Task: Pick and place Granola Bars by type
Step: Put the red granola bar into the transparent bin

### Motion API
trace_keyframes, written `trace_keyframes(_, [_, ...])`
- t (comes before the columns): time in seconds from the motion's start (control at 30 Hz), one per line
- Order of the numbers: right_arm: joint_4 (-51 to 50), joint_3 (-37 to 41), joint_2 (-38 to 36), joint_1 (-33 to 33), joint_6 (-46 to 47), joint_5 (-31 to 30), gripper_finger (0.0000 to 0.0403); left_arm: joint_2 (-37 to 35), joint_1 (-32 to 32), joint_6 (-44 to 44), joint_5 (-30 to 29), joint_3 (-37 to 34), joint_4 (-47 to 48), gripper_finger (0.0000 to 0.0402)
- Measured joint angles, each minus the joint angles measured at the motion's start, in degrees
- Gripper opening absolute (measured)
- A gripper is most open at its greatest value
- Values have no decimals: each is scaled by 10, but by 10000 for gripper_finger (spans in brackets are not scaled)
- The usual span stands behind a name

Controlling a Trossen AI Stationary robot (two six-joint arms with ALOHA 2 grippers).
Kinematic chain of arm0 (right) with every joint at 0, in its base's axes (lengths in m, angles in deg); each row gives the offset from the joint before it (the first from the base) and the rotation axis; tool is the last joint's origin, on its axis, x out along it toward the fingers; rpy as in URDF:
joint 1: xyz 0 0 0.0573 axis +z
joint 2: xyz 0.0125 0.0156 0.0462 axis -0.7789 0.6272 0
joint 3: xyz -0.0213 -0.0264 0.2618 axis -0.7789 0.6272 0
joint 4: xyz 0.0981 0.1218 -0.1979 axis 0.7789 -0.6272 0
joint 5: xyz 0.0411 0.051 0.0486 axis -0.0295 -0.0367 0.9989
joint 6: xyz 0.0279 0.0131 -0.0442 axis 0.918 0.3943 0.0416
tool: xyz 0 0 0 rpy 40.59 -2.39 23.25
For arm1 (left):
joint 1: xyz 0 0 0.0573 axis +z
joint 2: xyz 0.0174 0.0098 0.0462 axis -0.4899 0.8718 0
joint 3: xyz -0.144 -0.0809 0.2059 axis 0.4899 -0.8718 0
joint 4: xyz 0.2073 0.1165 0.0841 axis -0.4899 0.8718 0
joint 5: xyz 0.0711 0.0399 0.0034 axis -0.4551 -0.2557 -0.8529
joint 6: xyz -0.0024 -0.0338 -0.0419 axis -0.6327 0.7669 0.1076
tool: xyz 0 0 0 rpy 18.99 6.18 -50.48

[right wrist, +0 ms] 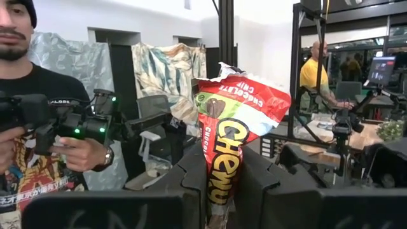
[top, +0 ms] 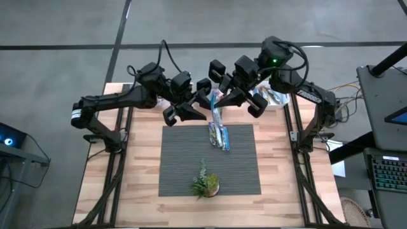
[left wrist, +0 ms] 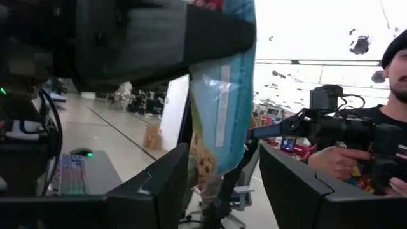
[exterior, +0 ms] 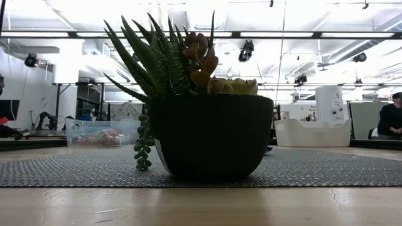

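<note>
You see a red bar wrapper (right wrist: 235, 121) with yellow lettering and a white patch, a pale blue wrapper (left wrist: 222, 95) printed with cookies, a dark grey ribbed mat (top: 184, 159) on light wood, and a green plant (exterior: 169, 56) in a black pot (exterior: 210, 135).

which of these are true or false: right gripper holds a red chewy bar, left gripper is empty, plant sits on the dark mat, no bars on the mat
1. The right gripper holds a red Chewy bar. True.
2. The left gripper is empty. True: nothing is held between its fingers.
3. The plant sits on the dark mat. True.
4. No bars lie on the mat. False: several bars lie near its far edge.
</note>
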Motion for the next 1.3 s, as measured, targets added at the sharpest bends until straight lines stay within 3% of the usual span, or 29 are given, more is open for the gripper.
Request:
trace_keyframes(0.37, [0,0,0,5,32,0,43,9,0,22,55,11,2,177])
trace_keyframes(0.57, [0,-1,0,8,32,17,43,9,0,-8,65,11,1,177])
trace_keyframes(0.83, [1,-1,-1,13,36,26,43,9,0,-14,53,10,28,177])
trace_keyframes(1.03, [1,-1,-1,14,36,26,43,9,0,-52,-24,17,111,177])
trace_keyframes(1.3, [-2,-2,-1,14,36,26,43,9,-6,-59,-26,34,113,177])
